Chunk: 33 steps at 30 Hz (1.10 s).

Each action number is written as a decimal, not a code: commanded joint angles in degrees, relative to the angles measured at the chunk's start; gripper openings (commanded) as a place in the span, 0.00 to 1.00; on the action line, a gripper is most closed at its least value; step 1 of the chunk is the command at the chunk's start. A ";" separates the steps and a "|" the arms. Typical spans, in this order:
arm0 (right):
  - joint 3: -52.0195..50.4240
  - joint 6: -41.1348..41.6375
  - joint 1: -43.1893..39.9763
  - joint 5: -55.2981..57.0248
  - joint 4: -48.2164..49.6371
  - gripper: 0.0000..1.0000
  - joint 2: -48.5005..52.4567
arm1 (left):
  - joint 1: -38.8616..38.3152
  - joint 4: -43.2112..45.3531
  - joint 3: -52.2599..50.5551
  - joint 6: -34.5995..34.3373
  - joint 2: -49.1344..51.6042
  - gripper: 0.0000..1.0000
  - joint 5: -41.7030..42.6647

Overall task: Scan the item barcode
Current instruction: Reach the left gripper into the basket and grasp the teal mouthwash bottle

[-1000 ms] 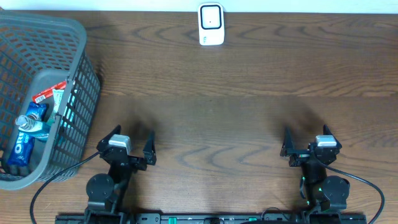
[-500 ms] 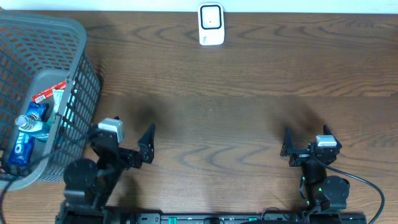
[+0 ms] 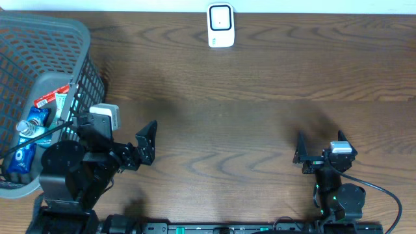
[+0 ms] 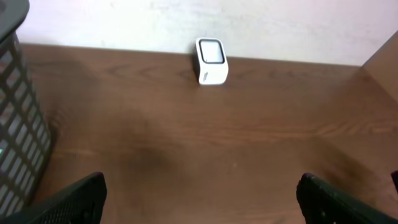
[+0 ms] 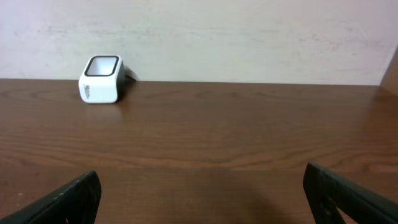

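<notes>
Items for scanning sit in the grey mesh basket (image 3: 90, 78), just to the left of the left pincer (image 3: 116, 135): a red-and-white packet (image 3: 51, 96), a small bottle with a blue label (image 3: 32, 127) and, under it, a dark blue pack (image 3: 21, 155) that may be biscuits, though the lettering is too small to be sure.

Over the last second the left arm has risen from its rest pose and swung leftward, so its body now overlaps the basket's near corner in the overhead view. Its jaws stand wide apart and hold nothing. That reads as the opening reach toward the basket; no item is picked, and scanning has not begun. The right pincer (image 3: 320, 148) has not moved: it hangs in the air at the near edge of the table (image 3: 260, 97), jaws equally spread and empty.

The white barcode scanner (image 3: 221, 26) stands far ahead of both pincers, by the back wall, its window facing up and toward them.

No barcode shows anywhere. The basket's wall and the raised left arm cover part of the contents. Neither wrist camera sees the items; the left one catches only a strip of basket wall at its left edge. Both wrist views crop the fingers at the bottom.
</notes>
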 commanded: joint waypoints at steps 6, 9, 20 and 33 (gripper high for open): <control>-0.09 0.59 0.44 0.50 -0.24 0.99 -0.31 | -0.07 -10.58 22.38 -8.81 10.75 0.98 -24.48; -0.09 0.59 0.44 0.52 -0.24 0.99 -0.31 | 0.09 -16.68 31.80 -13.33 17.25 0.98 -37.11; -0.09 0.59 0.44 0.50 -0.24 0.99 -0.31 | 17.99 -28.06 40.83 -37.66 34.93 0.98 -47.08; -0.09 0.59 0.44 0.52 -0.24 0.99 -0.31 | 48.87 -28.76 40.04 -39.12 52.35 0.98 -16.33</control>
